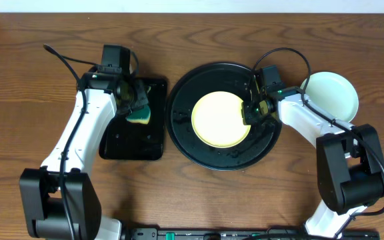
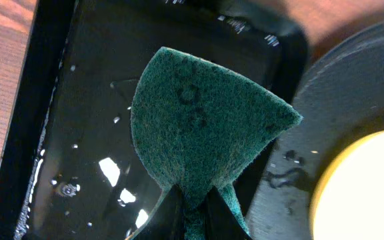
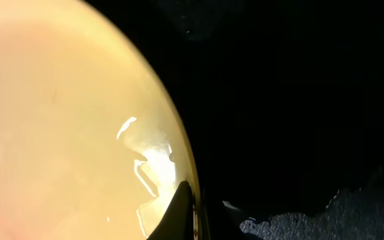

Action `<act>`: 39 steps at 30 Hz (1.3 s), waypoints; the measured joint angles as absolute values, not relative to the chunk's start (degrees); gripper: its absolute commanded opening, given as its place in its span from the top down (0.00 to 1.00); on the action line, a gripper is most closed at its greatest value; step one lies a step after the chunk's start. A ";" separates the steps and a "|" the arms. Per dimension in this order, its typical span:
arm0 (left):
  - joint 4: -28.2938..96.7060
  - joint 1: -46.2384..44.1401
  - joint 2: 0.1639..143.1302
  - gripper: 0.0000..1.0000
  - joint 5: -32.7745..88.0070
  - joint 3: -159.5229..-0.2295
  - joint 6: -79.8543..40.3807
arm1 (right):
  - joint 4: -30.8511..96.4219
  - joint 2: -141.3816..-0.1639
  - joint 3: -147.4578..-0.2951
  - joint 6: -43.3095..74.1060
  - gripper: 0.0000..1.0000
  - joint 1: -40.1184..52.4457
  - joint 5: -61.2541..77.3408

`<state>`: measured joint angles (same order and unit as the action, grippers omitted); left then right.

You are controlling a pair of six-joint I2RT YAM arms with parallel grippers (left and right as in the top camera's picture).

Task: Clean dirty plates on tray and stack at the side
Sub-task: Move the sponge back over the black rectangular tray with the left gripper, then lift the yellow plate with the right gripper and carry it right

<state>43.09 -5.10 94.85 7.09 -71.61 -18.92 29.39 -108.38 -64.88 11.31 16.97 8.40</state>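
no readable text, labels or numbers anywhere

Looks like a robotics lab bench, not a home kitchen. Round black tray [image 1: 179,130] on bare wood-grain tabletop [image 1: 19,80], plain white wall strip [image 1: 192,5] behind it. Left arm [image 1: 79,137] and right arm [image 1: 305,123] mounted on the near side of the tray, black rail [image 1: 212,235] between their bases. Left of the tray: rectangular tray [image 1: 129,143], green sponge [image 1: 139,115]. Right: mint plate [image 1: 332,97].
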 measured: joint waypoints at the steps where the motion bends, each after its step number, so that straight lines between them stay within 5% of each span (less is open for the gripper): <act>1: 42.63 -4.91 95.09 0.93 7.09 -70.94 -18.17 | 29.26 -108.38 -64.88 11.31 0.99 16.97 8.32; 11: 37.36 -4.54 98.17 0.93 3.70 -64.73 -14.92 | 29.28 -106.10 -64.95 8.58 0.99 17.12 4.97; 21: 33.43 -4.54 102.61 0.93 2.04 -63.44 -14.72 | 24.69 -91.42 -65.82 -3.88 0.99 18.17 -16.53; 39: 32.95 -4.54 102.63 0.93 1.67 -63.44 -14.72 | 13.17 -89.27 -65.91 -25.21 0.99 37.78 -49.08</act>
